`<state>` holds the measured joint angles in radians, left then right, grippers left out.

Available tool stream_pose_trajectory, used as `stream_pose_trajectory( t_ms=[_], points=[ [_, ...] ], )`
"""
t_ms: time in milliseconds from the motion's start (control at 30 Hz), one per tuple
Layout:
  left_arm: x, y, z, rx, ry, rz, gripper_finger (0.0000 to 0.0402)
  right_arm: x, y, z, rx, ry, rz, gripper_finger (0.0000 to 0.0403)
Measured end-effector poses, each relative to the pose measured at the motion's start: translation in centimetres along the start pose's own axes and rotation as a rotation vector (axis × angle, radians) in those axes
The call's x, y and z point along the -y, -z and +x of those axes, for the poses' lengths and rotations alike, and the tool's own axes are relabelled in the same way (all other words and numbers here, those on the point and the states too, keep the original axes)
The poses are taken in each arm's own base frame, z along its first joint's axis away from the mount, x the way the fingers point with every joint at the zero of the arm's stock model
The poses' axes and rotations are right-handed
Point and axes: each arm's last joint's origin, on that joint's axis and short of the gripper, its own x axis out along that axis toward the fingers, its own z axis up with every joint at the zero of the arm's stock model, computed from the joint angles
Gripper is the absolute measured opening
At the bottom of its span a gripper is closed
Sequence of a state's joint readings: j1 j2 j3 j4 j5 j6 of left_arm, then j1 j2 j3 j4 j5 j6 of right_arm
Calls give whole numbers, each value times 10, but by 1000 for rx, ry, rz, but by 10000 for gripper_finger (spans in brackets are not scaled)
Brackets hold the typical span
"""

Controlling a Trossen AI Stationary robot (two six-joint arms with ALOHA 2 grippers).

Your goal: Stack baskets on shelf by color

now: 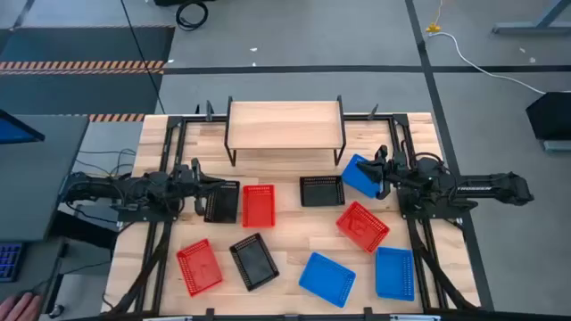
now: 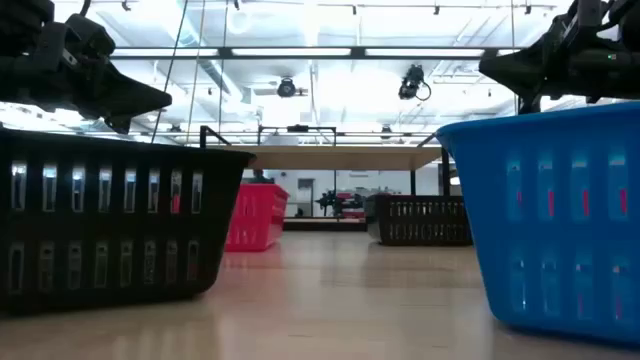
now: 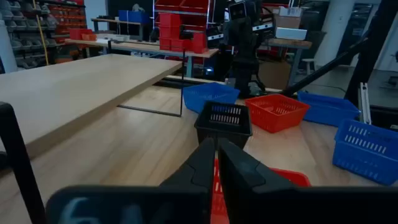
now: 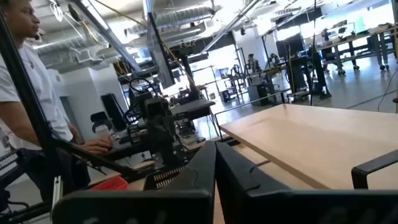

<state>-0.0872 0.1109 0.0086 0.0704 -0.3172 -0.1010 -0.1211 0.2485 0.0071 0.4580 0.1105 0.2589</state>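
We find the shelf [image 1: 285, 123] bare, nine baskets scattered on the table. Left gripper [image 1: 212, 189] and right gripper [image 1: 378, 171] closed, empty. We judge stacking unstarted; next, grasp the blue basket [image 1: 359, 175].

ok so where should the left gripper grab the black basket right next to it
Best on a rim wall, from above. The black basket sits upright and open-topped beside the left gripper, and its thin mesh wall suits a two-finger pinch. The red basket crowds its far side, so the near long rim looks clearest.
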Motion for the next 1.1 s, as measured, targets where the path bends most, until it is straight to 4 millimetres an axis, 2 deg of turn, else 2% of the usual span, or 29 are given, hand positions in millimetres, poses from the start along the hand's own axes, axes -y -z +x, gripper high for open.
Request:
stream_pose_trajectory(
  t_ms=[1100],
  points=[
    [0,0,0,0,0,0,34,0,0,0,0,0,0,14]
  ],
)
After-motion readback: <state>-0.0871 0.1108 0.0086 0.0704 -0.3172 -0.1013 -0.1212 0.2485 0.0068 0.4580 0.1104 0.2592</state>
